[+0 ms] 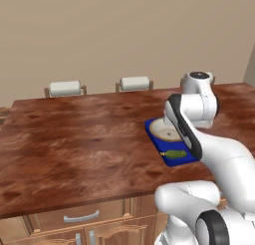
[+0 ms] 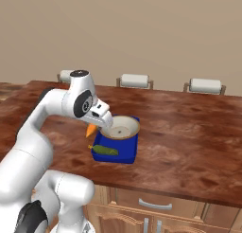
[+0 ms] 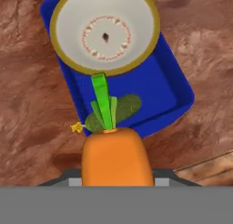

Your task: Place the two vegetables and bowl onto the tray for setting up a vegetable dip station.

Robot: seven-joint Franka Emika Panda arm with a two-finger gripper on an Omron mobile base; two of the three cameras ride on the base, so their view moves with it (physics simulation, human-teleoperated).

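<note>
From where I stand, the gripper [image 2: 94, 129] hangs above the near left edge of the tray [image 2: 128, 151], and its jaws are closed on the carrot [image 3: 116, 157], green top pointing ahead. Just under and ahead of the jaws lies the cucumber [image 3: 114, 111] on the blue floor. Further ahead, the bowl [image 2: 122, 127] sits on the tray already. I think the carrot should go down onto the free blue part beside the cucumber, low and slowly, not on the rim or into the bowl.
</note>
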